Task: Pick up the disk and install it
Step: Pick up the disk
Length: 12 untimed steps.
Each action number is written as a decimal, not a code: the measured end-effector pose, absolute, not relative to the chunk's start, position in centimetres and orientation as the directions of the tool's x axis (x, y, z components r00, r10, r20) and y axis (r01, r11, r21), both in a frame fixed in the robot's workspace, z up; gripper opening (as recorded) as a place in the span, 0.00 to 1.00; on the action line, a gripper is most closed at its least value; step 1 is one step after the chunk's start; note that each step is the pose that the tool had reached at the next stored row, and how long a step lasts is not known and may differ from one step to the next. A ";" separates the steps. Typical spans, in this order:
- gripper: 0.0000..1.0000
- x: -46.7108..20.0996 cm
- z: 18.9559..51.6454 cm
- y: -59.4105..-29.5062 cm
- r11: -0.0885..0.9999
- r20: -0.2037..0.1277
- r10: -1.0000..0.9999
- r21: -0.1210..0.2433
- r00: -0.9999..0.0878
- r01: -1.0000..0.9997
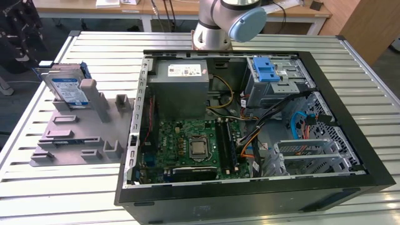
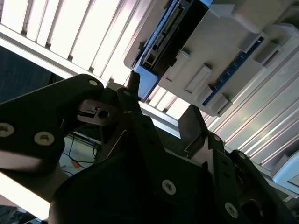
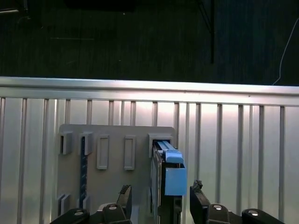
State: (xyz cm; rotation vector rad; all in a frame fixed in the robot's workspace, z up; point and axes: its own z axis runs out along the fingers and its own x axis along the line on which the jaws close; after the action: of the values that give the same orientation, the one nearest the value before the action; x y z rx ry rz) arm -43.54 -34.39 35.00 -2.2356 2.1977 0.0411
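1. Shiny metal slats make up the table in the exterior view. We see the disk standing on its edge in a grey holder, at the exterior view's left of the open computer case. We think the holder props it up so fingers can fit around it.
2. In the first wrist view, we look down on the disk's thin edge. The gripper hangs over it with its fingers apart, one on each side. They seem not to touch it.
3. In the second wrist view, we see the dark fingers wide apart, with the disk in its holder beyond them.
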 end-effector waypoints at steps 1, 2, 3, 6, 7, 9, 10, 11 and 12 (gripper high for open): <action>0.60 -43.6 34.9 -34.3 -0.017 -0.023 -1.000 0.014 0.017 -1.000; 0.60 -43.6 34.7 -34.3 -0.017 -0.023 -1.000 0.014 0.017 -1.000; 0.60 -43.6 34.6 -34.3 -0.017 -0.024 -1.000 0.014 0.017 -1.000; 0.60 -43.6 34.4 -34.3 -0.017 -0.027 -1.000 0.014 0.016 -1.000; 0.60 -43.6 34.3 -34.2 -0.017 -0.028 -0.999 0.014 0.016 -1.000; 0.60 -43.6 34.2 -34.2 -0.017 -0.030 -0.999 0.014 0.016 -1.000; 0.60 -43.6 34.2 -34.2 -0.017 -0.030 -0.999 0.014 0.016 -1.000; 0.60 -43.6 34.1 -34.3 -0.017 -0.030 -0.999 0.014 0.016 -1.000; 0.60 -43.6 34.1 -34.3 -0.017 -0.030 -0.999 0.014 0.016 -1.000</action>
State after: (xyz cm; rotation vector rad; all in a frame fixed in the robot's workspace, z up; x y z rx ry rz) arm -43.63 -34.25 34.05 -2.2315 2.1948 0.0484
